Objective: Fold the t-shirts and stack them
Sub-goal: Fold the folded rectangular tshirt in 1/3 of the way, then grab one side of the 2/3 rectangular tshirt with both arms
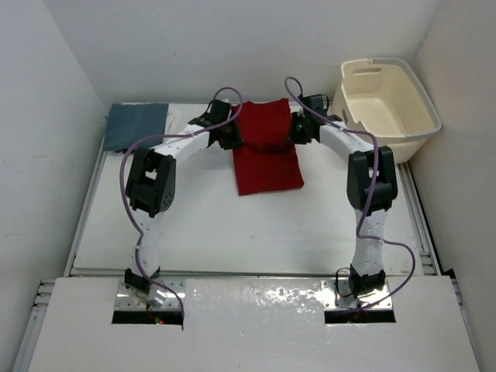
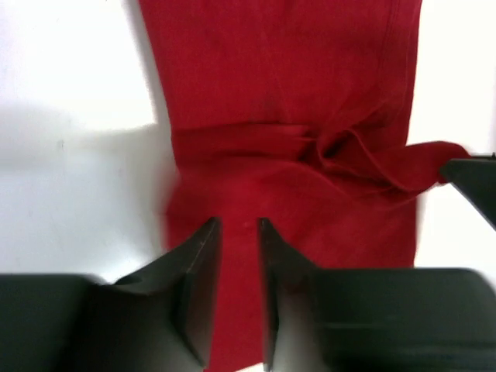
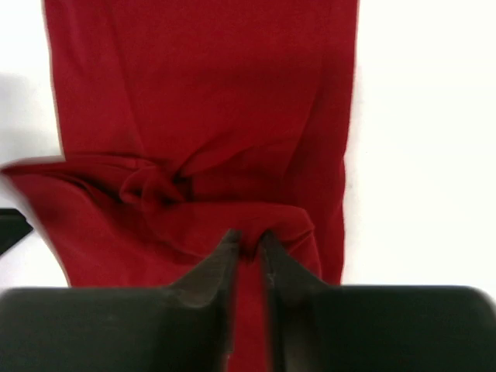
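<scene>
Left claw [image 2: 238, 223] hides red t-shirt [image 1: 267, 167] corner; right claw [image 3: 249, 236] grip unclear.

Bright overhead light, soft shadows, blurred wrist close-ups.

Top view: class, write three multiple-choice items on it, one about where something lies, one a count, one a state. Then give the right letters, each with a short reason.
1. Where does the blue-grey t-shirt lie on the table? A far left corner; B near edge; C centre.
2. How many t-shirts show? A one; B two; C four.
3. The cream basket is: A heaped with cloth; B empty; C upside down.
Answers: 1 A, it sits folded in that corner. 2 B, the blue-grey one and the red t-shirt. 3 B, its bare inside shows.
</scene>
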You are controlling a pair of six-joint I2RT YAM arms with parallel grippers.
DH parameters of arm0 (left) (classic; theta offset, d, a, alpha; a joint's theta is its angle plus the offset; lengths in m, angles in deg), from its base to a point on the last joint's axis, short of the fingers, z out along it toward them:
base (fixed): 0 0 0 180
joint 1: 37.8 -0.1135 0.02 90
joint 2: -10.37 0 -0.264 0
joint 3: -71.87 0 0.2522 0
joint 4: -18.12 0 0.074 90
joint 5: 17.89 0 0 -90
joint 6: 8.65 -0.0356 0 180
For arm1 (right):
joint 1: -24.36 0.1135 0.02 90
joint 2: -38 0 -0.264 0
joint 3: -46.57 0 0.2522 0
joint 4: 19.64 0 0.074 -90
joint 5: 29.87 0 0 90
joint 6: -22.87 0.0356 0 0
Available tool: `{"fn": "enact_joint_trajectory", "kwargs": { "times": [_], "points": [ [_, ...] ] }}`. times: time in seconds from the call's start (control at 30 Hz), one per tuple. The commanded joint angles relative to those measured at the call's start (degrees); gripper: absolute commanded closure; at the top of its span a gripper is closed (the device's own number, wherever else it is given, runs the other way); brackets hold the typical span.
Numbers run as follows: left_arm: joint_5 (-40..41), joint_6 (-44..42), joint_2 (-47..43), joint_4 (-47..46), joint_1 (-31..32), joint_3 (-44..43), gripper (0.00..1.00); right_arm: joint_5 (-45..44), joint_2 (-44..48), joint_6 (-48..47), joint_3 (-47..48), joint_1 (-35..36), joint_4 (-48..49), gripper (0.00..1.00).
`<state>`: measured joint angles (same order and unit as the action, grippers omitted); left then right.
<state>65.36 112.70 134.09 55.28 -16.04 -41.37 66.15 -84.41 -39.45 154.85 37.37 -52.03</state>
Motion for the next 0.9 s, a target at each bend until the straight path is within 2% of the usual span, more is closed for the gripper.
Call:
{"fn": "enact_joint_trajectory", "kwargs": {
  "times": [0.0,0.03,0.07,0.1,0.13,0.2,0.23,0.3,0.33,0.37,0.4,0.57,0.6,0.7,0.87],
  "points": [
    [-3.18,-1.73,3.61,0.33,-0.93,-5.36,0.69,-0.22,-0.99,0.71,3.21,-0.97,2.01,0.61],
    [-2.67,-2.08,4.33,1.64,-1.02,-7.72,0.56,0.21,-2.73,0.62,4.35,-1.15,1.41,0.55],
    [-2.57,-2.61,5.73,2.87,-1.02,-9.14,0.49,0.57,-3.7,0.27,5.66,-1.24,0.71,0.44],
    [-2.05,-2.96,6.26,4.19,-1.1,-10.63,0.45,1.01,-4.58,-0.25,8.55,-1.59,-0.86,0.39],
    [-0.39,-3.66,6.53,6.55,-1.1,-12.73,0.34,1.27,-5.55,-0.61,9.88,-1.59,-1.92,0.26],
    [0.5,-4.37,5.31,7.89,-1.45,-13.37,0.32,2.15,-5.04,-2.28,10.86,-1.68,-3.59,0.18],
    [0.59,-5.24,4.43,7.98,-1.54,-12.06,0.28,2.76,-2.6,-2.63,9.73,-1.68,-3.52,0.01],
    [0.68,-5.43,0.66,7.89,-1.54,-8.39,0.26,3.21,1.36,-2.63,2.56,-1.68,-0.81,0.01],
    [0.59,-5.43,-0.66,7.8,-1.46,-6.62,0.02,3.38,3.47,-2.55,-0.62,-1.68,0.08,0.01],
    [0.85,-5.08,-3.81,7.54,-1.46,-4.6,0.0,3.56,7.76,-2.72,-3.61,-1.59,0.78,0.01],
    [0.59,-4.55,-5.58,5.89,-1.46,0.55,0.0,3.56,9.63,-2.72,-9.3,-1.68,1.14,0.01],
    [-2.66,-2.35,-16.73,0.43,-0.49,16.66,0.0,3.21,18.69,-3.34,-22.69,-1.68,-0.61,0.01],
    [-3.01,-1.48,-18.15,-0.54,-0.05,21.65,0.0,2.77,21.22,-2.9,-27.06,-1.68,-0.27,0.01],
    [-3.98,0.28,-21.24,-3.97,2.4,29.31,0.0,1.98,24.66,-1.41,-34.72,-1.68,4.2,0.01],
    [-5.12,2.39,-20.45,-7.4,6.27,33.21,0.0,1.8,24.68,2.36,-37.74,-1.68,7.99,0.04]
  ]
}}
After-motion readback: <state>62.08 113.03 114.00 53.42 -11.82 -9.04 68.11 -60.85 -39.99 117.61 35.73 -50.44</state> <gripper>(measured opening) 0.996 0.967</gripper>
